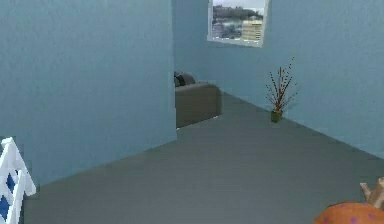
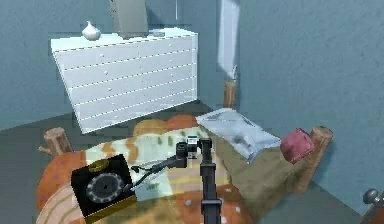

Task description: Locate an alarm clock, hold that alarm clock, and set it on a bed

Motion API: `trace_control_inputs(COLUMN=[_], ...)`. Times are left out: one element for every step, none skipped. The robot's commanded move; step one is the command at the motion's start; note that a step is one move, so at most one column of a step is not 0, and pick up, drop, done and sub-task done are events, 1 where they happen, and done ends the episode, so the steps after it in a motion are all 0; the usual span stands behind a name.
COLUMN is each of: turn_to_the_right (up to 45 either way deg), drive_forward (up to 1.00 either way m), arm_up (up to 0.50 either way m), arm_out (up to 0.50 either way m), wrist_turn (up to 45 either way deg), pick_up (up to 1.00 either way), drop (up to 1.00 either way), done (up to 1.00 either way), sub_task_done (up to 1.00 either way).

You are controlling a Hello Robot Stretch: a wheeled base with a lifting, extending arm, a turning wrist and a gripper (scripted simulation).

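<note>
Placing step, I judge: alarm clock [image 2: 103,187] at the claw [image 2: 146,172], at the bed [image 2: 262,178]; its grip I cannot tell. Next: lower it.

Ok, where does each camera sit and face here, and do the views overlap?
Forward view: on the robot, facing ahead and somewhat down over grey floor toward a dark sofa and potted plant; nothing of the robot's body.
Arm side view: fixed on the robot's body, facing out sideways over the bed toward a white dresser; the arm and jaws show, near the alarm clock.
Shared: probably the bed, orange at the forward view's bottom right edge.
</note>
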Motion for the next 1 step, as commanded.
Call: trace_control_inputs(turn_to_the_right=[0.0], drive_forward=[0.0], arm_up=[0.0], arm_out=[0.0], wrist_turn=[0.0], pick_up=[0.0], drop=[1.0], done=[0.0], sub_task_done=[0.0])
